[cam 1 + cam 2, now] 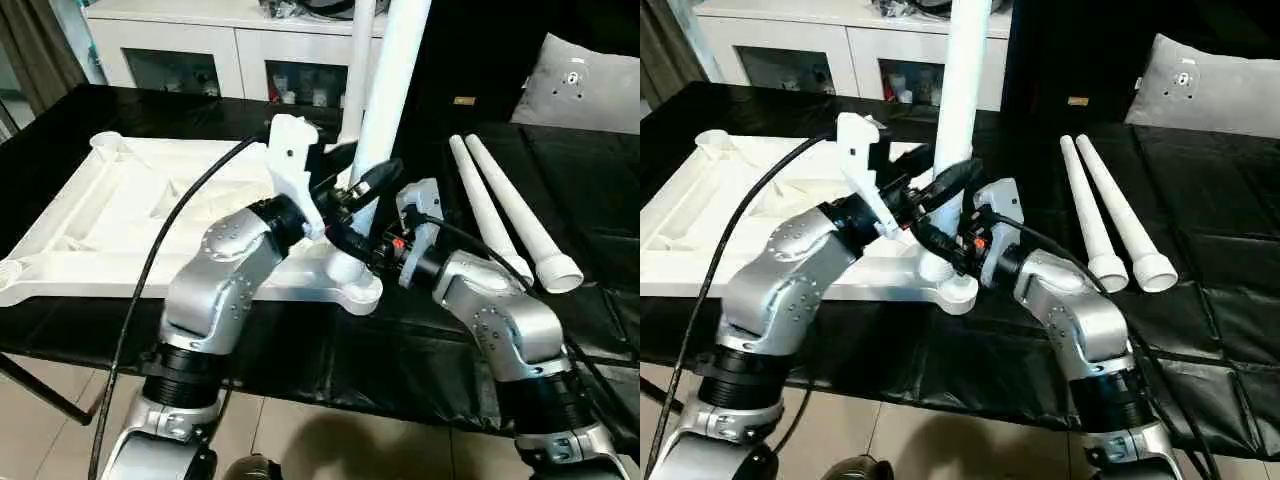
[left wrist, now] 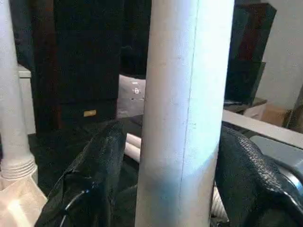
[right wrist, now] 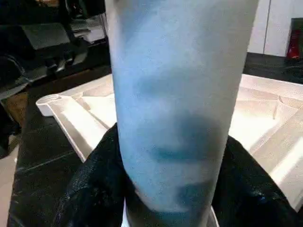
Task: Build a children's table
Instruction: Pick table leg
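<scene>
The children's table top (image 1: 130,200) lies upside down, ribs up, on the black-covered surface. A white leg (image 1: 395,80) stands upright in its near right corner socket (image 1: 350,275). A second leg (image 1: 357,60) stands upright in the far right corner. My left gripper (image 1: 372,180) is open around the near leg partway up, with a gap showing beside one finger (image 2: 94,184). My right gripper (image 1: 950,245) is shut on the same leg (image 3: 180,94) lower down, just above the socket. Two loose legs (image 1: 500,210) (image 1: 530,225) lie side by side to the right.
The black work surface (image 1: 400,350) ends at a front edge just before my forearms, with tiled floor below. A white cabinet (image 1: 180,50) stands behind the table. A grey cushion (image 1: 585,85) lies at the back right. A black cable (image 1: 150,270) runs along my left arm.
</scene>
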### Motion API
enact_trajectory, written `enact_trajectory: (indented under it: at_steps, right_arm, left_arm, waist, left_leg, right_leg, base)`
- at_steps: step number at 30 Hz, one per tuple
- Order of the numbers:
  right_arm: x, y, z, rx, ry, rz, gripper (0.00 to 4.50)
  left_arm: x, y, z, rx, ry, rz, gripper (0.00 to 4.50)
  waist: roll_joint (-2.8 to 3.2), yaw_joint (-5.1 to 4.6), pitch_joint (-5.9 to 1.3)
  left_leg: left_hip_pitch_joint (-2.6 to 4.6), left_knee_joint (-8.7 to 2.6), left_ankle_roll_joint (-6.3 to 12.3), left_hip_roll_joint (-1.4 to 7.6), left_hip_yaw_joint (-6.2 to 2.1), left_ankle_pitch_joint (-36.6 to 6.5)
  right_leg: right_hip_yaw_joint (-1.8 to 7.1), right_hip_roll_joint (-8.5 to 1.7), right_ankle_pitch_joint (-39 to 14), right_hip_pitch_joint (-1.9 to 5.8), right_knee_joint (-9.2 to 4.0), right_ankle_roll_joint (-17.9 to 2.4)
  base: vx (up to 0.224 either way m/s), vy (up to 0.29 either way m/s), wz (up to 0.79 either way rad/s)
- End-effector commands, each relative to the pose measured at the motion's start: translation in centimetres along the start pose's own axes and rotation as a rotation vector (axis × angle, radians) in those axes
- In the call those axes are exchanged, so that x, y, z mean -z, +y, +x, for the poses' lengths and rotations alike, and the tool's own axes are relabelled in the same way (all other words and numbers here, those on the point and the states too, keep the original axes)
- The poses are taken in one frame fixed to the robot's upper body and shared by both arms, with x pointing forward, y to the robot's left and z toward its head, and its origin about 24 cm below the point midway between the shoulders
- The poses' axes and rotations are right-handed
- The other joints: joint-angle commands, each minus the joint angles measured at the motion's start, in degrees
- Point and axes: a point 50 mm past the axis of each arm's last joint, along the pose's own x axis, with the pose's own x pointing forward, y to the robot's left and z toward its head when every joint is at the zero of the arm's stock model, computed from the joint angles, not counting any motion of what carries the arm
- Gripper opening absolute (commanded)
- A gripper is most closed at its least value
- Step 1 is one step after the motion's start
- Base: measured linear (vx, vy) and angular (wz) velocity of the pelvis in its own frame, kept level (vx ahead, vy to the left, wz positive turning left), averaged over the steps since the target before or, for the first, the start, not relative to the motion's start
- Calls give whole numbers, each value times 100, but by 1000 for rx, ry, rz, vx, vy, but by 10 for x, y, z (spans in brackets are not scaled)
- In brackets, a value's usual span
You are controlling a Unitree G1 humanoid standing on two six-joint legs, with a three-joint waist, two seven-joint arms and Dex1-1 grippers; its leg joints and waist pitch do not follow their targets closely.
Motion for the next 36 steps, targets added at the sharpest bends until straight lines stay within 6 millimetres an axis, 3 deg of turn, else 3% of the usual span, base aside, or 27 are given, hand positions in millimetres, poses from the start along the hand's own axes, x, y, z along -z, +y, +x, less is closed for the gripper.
enact_trajectory:
  at_steps: [1,5,7,10,11,23,24,25,36]
  right_arm:
    - [-6,-1,1,9,-22,-25,193]
    - [-6,-2,2,20,-28,-31,193]
    - [-6,-2,2,21,-30,-31,193]
    - [-6,-2,2,22,-33,-32,193]
    - [-6,-2,2,22,-34,-33,193]
    - [-10,-5,1,43,-55,-47,193]
    - [-12,-4,1,18,-67,-50,249]
    - [-17,-6,-1,6,-92,-29,263]
    - [-38,-22,-30,-22,-140,114,359]
  left_arm:
    - [1,0,1,-8,9,16,246]
    - [3,-2,1,-13,7,21,246]
    - [3,-2,2,-14,4,28,205]
    - [3,-2,2,-18,-11,15,209]
    - [2,-2,2,-18,-23,6,187]
    - [-1,5,2,-52,-49,-16,182]
    - [-2,6,2,-57,-49,-17,182]
    - [-5,12,2,-73,-48,-21,182]
    - [-21,34,-2,-10,-23,-146,182]
  waist:
    - [-10,-10,-449]
    - [0,-7,-448]
    - [-6,-14,-450]
    - [-7,-15,-452]
    - [-4,-14,-454]
    - [-3,-18,-448]
    - [-3,-17,-452]
    - [2,-15,-449]
    - [-15,12,-470]
  left_leg:
    - [152,-383,-84,279,-127,-1172]
    - [152,-388,-97,281,-131,-1200]
    - [151,-387,-100,281,-131,-1201]
    - [147,-381,-86,276,-129,-1164]
    - [147,-381,-78,278,-127,-1162]
    - [159,-384,-86,277,-124,-1233]
    - [156,-385,-86,280,-129,-1227]
    - [162,-387,-85,280,-128,-1238]
    - [164,-348,41,254,-111,-949]
  right_leg:
    - [243,-437,-840,227,-464,-971]
    - [242,-434,-818,226,-459,-976]
    - [244,-439,-795,229,-460,-975]
    - [241,-435,-712,234,-451,-995]
    - [243,-442,-713,233,-454,-1007]
    - [244,-436,-809,220,-464,-997]
    - [244,-438,-777,228,-458,-1004]
    - [245,-434,-771,223,-459,-1003]
    - [226,-429,-541,241,-429,-1130]
  base:
    - [0,0,0]
    - [0,0,0]
    - [0,0,0]
    - [0,0,0]
    - [0,0,0]
    - [0,0,0]
    - [0,0,0]
    - [0,0,0]
    - [0,0,0]
